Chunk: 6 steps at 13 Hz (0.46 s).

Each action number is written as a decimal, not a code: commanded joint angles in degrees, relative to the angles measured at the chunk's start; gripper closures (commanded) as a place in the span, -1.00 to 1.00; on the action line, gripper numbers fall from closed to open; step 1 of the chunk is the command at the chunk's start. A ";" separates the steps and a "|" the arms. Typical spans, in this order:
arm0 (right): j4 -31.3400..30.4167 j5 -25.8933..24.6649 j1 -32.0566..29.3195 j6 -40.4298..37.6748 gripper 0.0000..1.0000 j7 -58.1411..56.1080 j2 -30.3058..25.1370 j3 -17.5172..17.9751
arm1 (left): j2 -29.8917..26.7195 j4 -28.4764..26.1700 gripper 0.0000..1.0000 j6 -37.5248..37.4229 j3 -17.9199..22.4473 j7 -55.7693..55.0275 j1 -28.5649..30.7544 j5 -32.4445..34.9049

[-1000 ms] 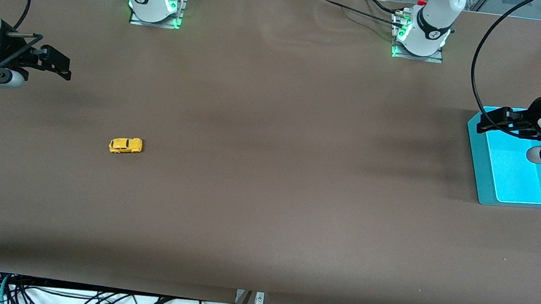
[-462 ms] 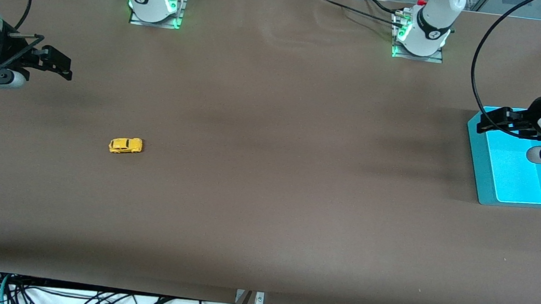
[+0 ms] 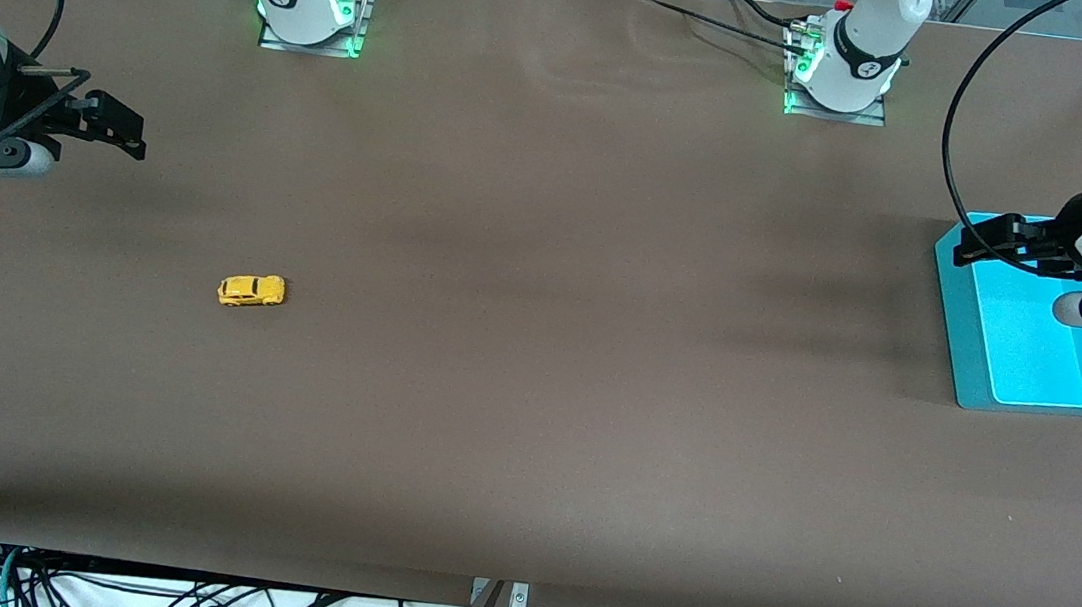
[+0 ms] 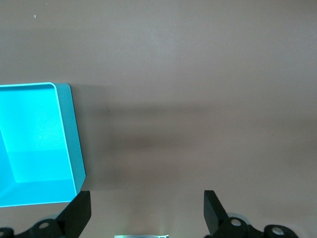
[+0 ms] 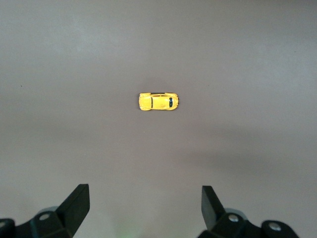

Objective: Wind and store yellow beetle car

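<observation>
- Resting on its wheels on the bare brown bench (image 3: 532,393): yellow beetle car (image 3: 251,290), toward the right arm's end, untouched, nothing wound or stored yet.
- Hovering with jaws spread wide and empty over the bench at the right arm's end: right gripper (image 3: 122,131).
- Lying from that gripper at roughly 5 o'clock in the front view, lower in that view, so nearer the front camera than the spot under the gripper; near, not touching.
- Running 9-to-3 o'clock in the front view: the car's long axis, tilted only slightly, one end pointing toward the left arm's end of the bench.
- Showing at 12 o'clock from the jaw gap in the right wrist view: the same car (image 5: 158,102), centred between the two fingers, its length crosswise to the line of approach.
- Hanging open and empty over the farther rim of the turquoise tray (image 3: 977,359) at the left arm's end: left gripper (image 3: 985,242), waiting, well apart from the car.
- Judging the right arm clearly the nearer one for the pick-up; likely needing a reach toward the front camera and down, jaws closing across the car's narrow flanks.
- Judging the tray (image 4: 69,148) the probable storage place, at about 3 o'clock from the car across the bench.
</observation>
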 commanded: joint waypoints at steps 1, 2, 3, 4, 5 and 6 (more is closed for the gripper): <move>0.24 0.59 0.62 -0.99 -1.00 -6.47 0.36 0.61 | 0.86 1.76 -1.00 -0.48 -0.24 1.01 0.13 0.99; 0.24 0.67 0.80 -0.64 -1.00 -11.47 1.76 0.44 | 0.86 1.76 -1.00 -0.48 -0.24 1.01 0.04 0.98; -0.11 0.68 0.80 -0.21 -1.00 -17.44 2.47 0.35 | 0.86 1.76 -1.00 -0.48 -0.24 1.01 0.04 0.98; -0.37 0.59 0.89 -0.11 -1.00 -21.67 3.78 0.35 | 0.86 1.76 -1.00 -0.48 -0.24 1.01 0.04 0.98; -0.99 0.59 0.81 0.06 -1.00 -25.72 4.41 0.35 | 0.86 1.76 -1.00 -0.48 -0.15 1.01 0.04 0.98; -2.47 0.59 0.80 1.54 -1.00 -30.46 5.11 0.35 | 0.86 1.76 -1.00 -0.48 -0.24 1.01 0.13 0.90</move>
